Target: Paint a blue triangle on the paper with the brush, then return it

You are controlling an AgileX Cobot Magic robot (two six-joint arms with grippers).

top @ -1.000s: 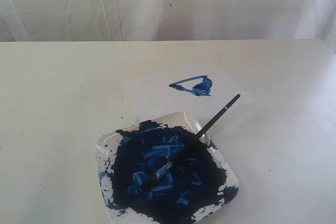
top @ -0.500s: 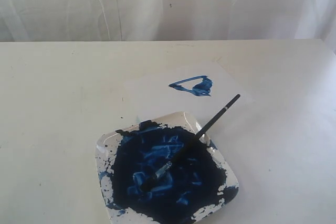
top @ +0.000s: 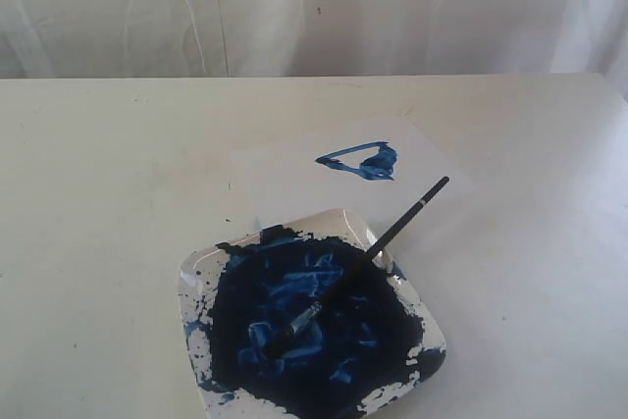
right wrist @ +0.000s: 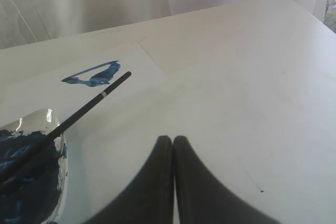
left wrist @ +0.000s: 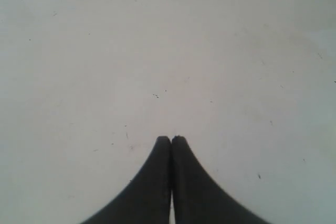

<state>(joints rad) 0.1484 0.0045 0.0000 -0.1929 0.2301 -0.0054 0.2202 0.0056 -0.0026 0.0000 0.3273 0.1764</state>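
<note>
The brush (top: pixel 388 237) lies free across the square white plate (top: pixel 201 272), bristle tip in the dark blue paint, handle end sticking out over the paper (top: pixel 294 179). On that sheet sits the small blue triangle (top: pixel 360 160). Neither gripper shows in the exterior view. My right gripper (right wrist: pixel 172 139) is shut and empty above bare table, off to the side of the brush (right wrist: pixel 89 106), the plate (right wrist: pixel 44 119), the paper (right wrist: pixel 142 72) and the triangle (right wrist: pixel 93 75). My left gripper (left wrist: pixel 171 139) is shut with nothing in it, over plain white table.
A white curtain (top: pixel 314 7) hangs behind the table's far edge (top: pixel 314 77). The white tabletop (top: pixel 88 203) stretches to both sides of the plate and sheet. Small dark specks dot the surface in the left wrist view.
</note>
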